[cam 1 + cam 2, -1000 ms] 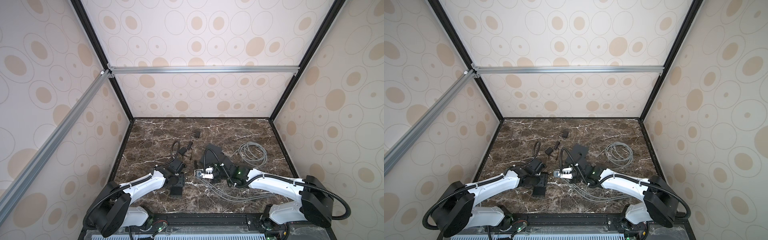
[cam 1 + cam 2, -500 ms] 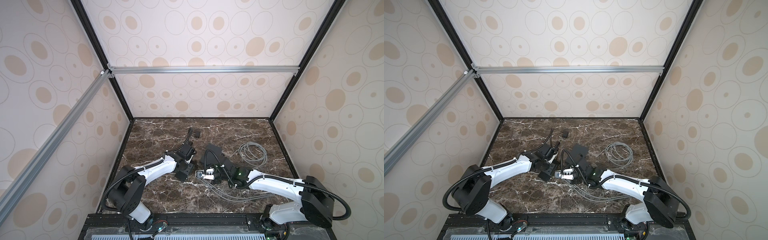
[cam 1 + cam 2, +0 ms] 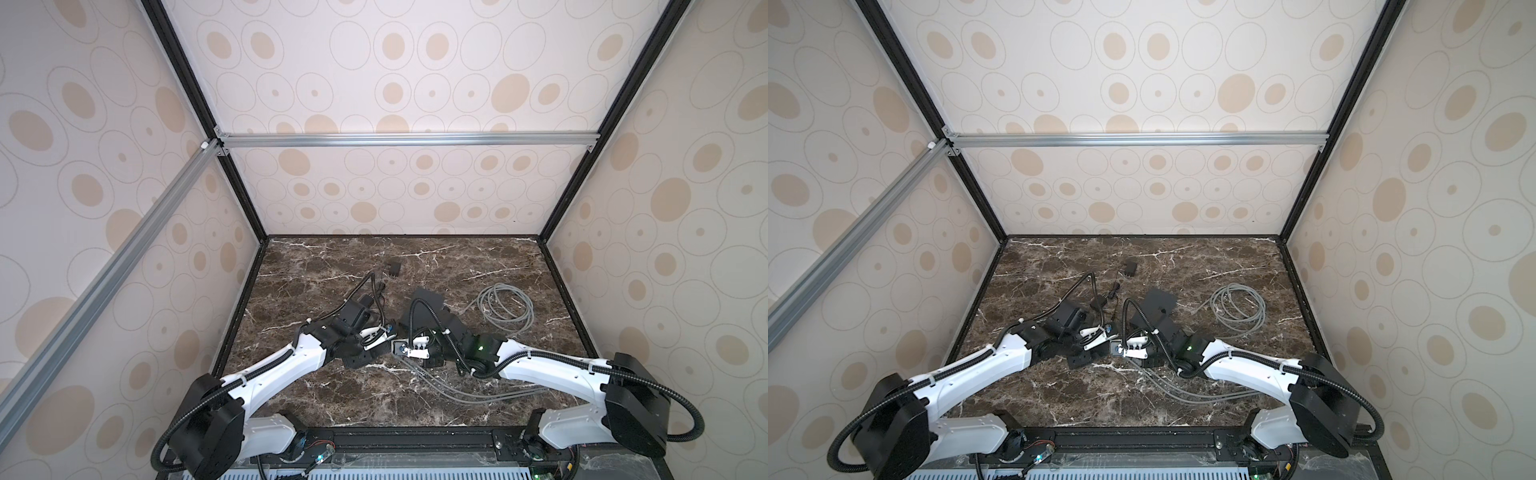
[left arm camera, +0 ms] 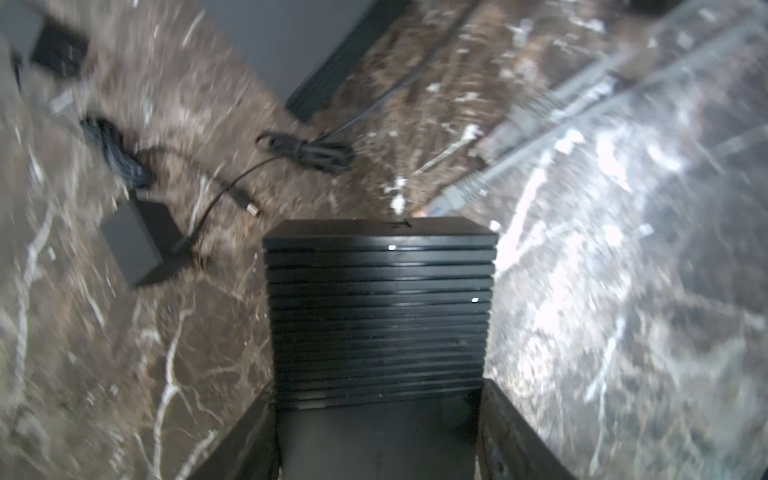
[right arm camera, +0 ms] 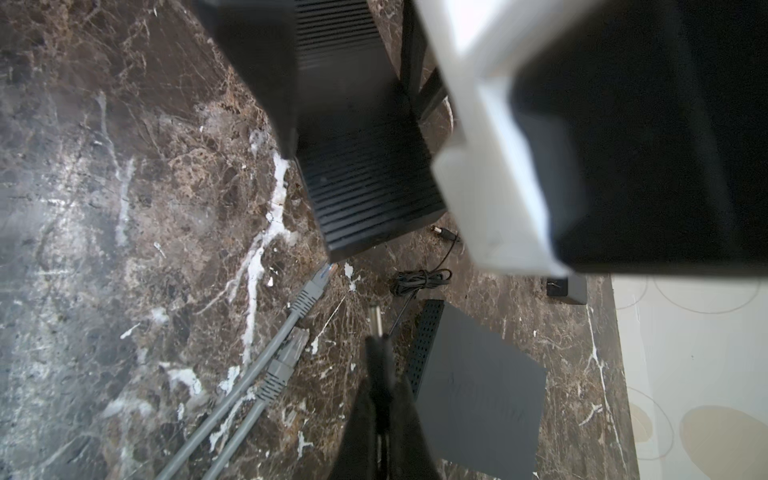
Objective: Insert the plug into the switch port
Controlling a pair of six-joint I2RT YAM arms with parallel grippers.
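Right gripper (image 5: 380, 374) is closed tight on the plug (image 5: 375, 318), metal barrel sticking straight out ahead of it. Left gripper (image 4: 376, 399) is set wide and clamped across the ribbed black box (image 4: 378, 299), which I take for the switch; the box fills the gap between the jaws. In both top views my two grippers sit just beside each other over the near middle of the table (image 3: 332, 399). Key relation: the box's end lies ahead of the plug tip, near but apart, its long axis skewed off the barrel's line. Port not visible, so I can't tell which face. Grey flat box (image 5: 482, 395) lies on the table to one side, untouched. Right gripper is nearer; I'd align the axes first.
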